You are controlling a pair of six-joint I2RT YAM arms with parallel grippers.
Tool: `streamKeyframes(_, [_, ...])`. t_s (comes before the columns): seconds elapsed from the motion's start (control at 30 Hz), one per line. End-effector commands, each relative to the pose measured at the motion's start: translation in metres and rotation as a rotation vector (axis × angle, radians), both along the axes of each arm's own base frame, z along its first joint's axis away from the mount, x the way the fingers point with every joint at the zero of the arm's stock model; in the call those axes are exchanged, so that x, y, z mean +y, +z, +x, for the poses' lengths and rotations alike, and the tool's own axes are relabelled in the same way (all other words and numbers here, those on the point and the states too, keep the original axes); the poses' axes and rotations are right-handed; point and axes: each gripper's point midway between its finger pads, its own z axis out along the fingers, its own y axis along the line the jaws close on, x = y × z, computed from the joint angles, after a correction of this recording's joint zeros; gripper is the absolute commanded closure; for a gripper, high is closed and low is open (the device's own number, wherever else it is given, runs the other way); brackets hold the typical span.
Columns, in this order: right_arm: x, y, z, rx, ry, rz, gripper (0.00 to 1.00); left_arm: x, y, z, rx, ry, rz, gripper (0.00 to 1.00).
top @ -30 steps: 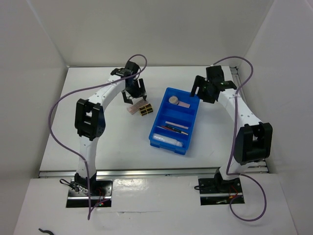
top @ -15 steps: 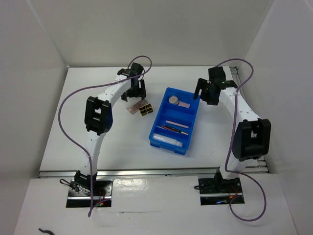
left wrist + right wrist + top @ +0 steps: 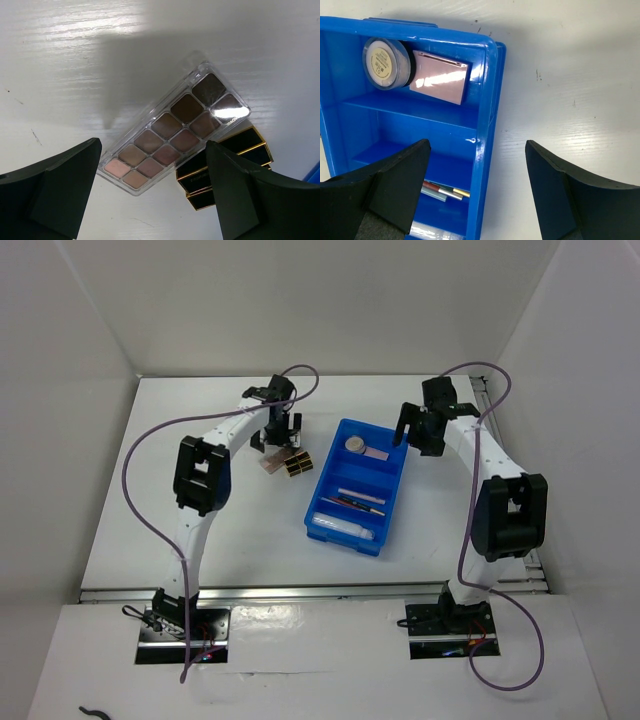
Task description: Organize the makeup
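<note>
Two palettes on worktop (image 3: 180, 440), left of bin (image 3: 487, 100): shadow palette (image 3: 170, 135), one long edge against black palette (image 3: 230, 160), white worktop along its other edges. Left pincer (image 3: 152, 150) spread wide above both, holding nothing. Right pincer (image 3: 477, 150) spread over bin's right rim, holding nothing. Far compartment: round compact (image 3: 385, 62) touching pink compact (image 3: 440, 76). Pencils (image 3: 442, 191), tube (image 3: 345, 529) in nearer compartments
</note>
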Motion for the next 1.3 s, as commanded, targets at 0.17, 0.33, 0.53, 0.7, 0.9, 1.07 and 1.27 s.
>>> streamKeyframes(0.17, [0.005, 0.014, 0.01, -0.034, 0.027, 0.019, 0.16, -0.01, -0.019, -0.015, 0.05, -0.143, 0.052, 0.0])
streamKeyframes(0.33, [0.005, 0.014, 0.01, -0.034, 0.027, 0.019, 0.16, -0.015, -0.023, -0.021, 0.072, -0.165, 0.024, 0.0])
streamKeyframes(0.53, [0.007, 0.014, 0.009, -0.033, 0.032, 0.026, 0.16, -0.006, -0.037, -0.014, 0.075, -0.154, 0.089, 0.0])
streamKeyframes(0.7, [0.007, 0.013, 0.012, -0.033, 0.032, 0.026, 0.16, 0.019, -0.049, -0.014, 0.13, -0.097, 0.049, 0.0])
streamKeyframes(0.9, [0.009, 0.009, 0.012, -0.024, 0.036, 0.018, 0.16, 0.018, -0.047, -0.014, 0.139, -0.093, -0.094, 0.27])
streamKeyframes(1.07, [0.009, 0.009, 0.012, -0.024, 0.036, 0.018, 0.16, 0.021, -0.024, 0.001, 0.077, -0.092, -0.097, 0.6])
streamKeyframes(1.27, [0.007, 0.016, 0.009, -0.034, 0.03, 0.01, 0.16, 0.025, 0.032, 0.02, -0.017, -0.042, -0.19, 0.88])
